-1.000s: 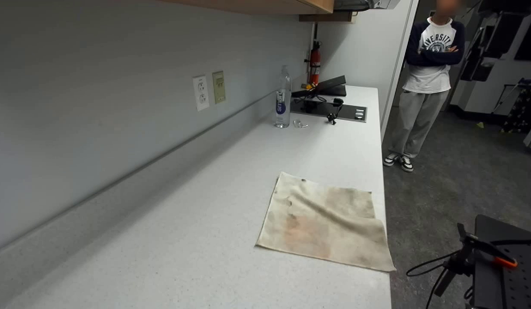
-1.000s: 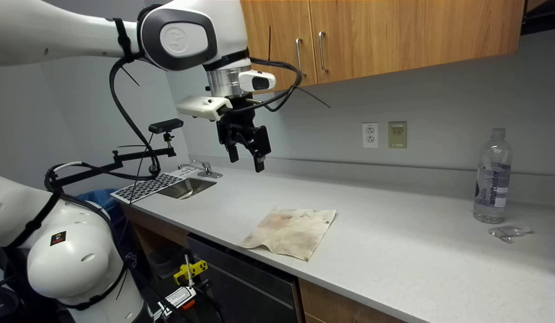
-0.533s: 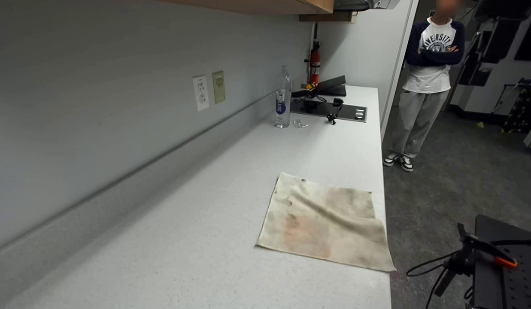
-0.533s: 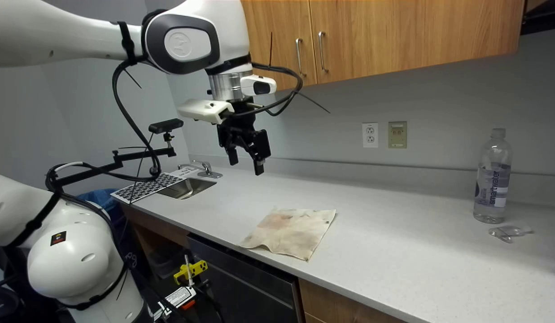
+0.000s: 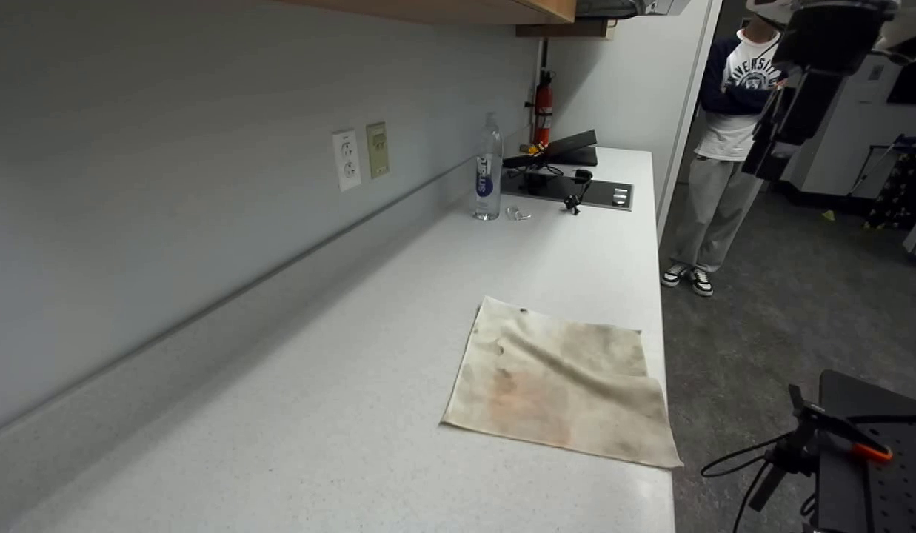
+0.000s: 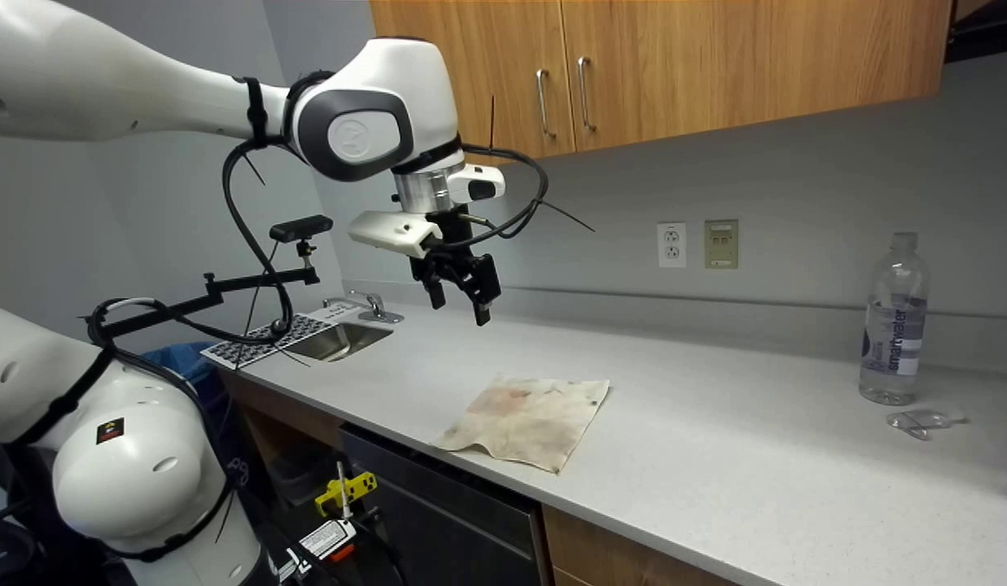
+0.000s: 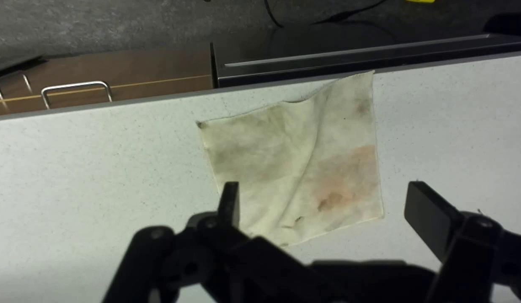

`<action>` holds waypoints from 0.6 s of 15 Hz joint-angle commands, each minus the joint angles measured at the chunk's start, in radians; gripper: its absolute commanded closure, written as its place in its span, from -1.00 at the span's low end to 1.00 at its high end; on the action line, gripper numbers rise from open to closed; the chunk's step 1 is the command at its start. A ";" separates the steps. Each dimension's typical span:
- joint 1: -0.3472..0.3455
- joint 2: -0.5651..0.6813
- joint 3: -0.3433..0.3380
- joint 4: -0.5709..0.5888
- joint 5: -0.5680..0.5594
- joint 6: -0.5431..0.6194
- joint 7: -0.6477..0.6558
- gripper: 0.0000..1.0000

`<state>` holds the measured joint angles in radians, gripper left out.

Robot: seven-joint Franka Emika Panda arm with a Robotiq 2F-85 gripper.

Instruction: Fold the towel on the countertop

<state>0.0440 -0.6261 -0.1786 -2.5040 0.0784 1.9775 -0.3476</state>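
Observation:
The towel (image 5: 561, 385) is a beige cloth with brown and pinkish stains. It lies spread out on the white countertop (image 6: 715, 456), with a ridge across it and one corner at the front edge. It also shows in an exterior view (image 6: 527, 419) and in the wrist view (image 7: 294, 155). My gripper (image 6: 459, 310) is open and empty, pointing down high above the countertop. In the wrist view the gripper (image 7: 321, 202) has its fingers wide apart over the towel's lower part. The left finger (image 7: 230, 204) hides some of the towel's edge.
A water bottle (image 6: 894, 325) and a small clear object (image 6: 925, 422) stand farther along the countertop. A sink (image 6: 340, 340) lies at the opposite end. Wooden cabinets (image 6: 674, 73) hang above. A cooktop (image 5: 602, 194) with cables and a person (image 5: 724, 141) are in the background.
My arm and gripper have moved down and slightly to the right in an exterior view, and the gripper has come into sight at another view's upper right. The towel has not moved.

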 commanded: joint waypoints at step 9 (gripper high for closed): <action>0.013 0.047 0.048 -0.014 0.005 0.051 -0.002 -1.00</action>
<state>0.0676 -0.5825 -0.1324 -2.5193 0.0808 2.0262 -0.3466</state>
